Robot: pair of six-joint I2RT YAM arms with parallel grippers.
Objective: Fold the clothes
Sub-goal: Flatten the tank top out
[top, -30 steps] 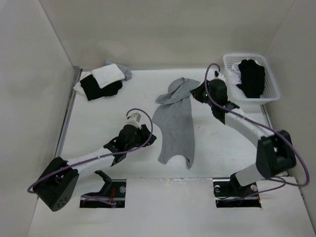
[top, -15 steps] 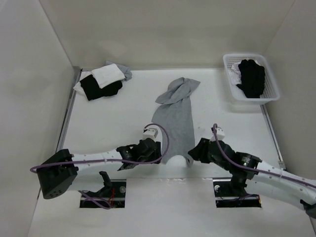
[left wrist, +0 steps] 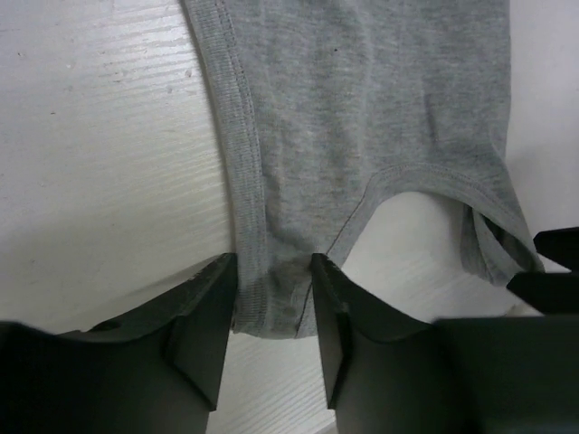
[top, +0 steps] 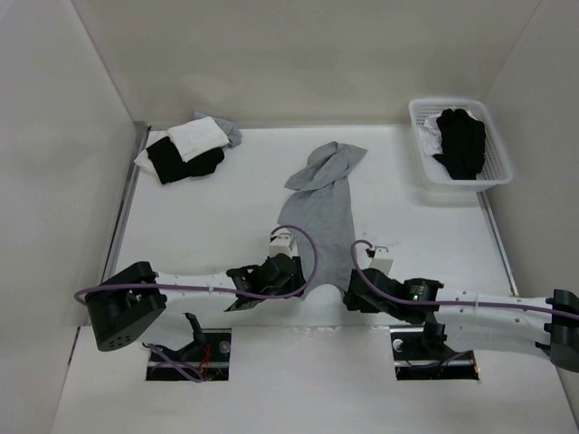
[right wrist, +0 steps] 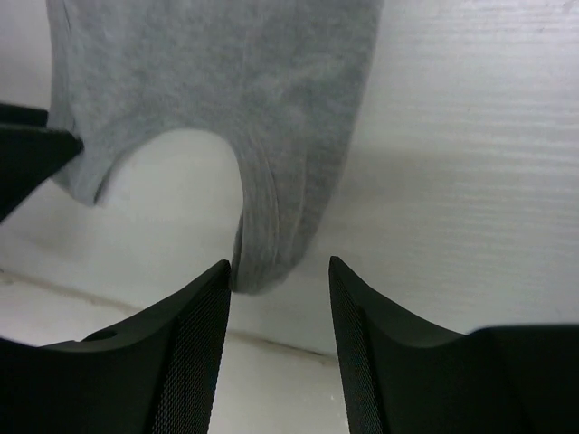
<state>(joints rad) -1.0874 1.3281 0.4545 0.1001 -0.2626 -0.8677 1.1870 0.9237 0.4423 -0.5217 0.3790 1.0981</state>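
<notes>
Left pincer (left wrist: pixel 271 271): jaws apart, astride left strap (left wrist: pixel 271 303) at desk (top: pixel 199 226) near edge.
Right pincer (right wrist: pixel 279 271): jaws apart, astride right strap (right wrist: pixel 276 235), same edge.
Tank top (top: pixel 318 226): flat, mid-desk, hem bunched toward desk far side.
You: seat fingertips on desk, close both together, lift evenly.

I see a white basket (top: pixel 470 184) at 2 o'clock on the surface (top: pixel 199 235), holding a black garment (top: pixel 461 142). Folded black and white pieces (top: pixel 185 149) lie at 10 o'clock.
</notes>
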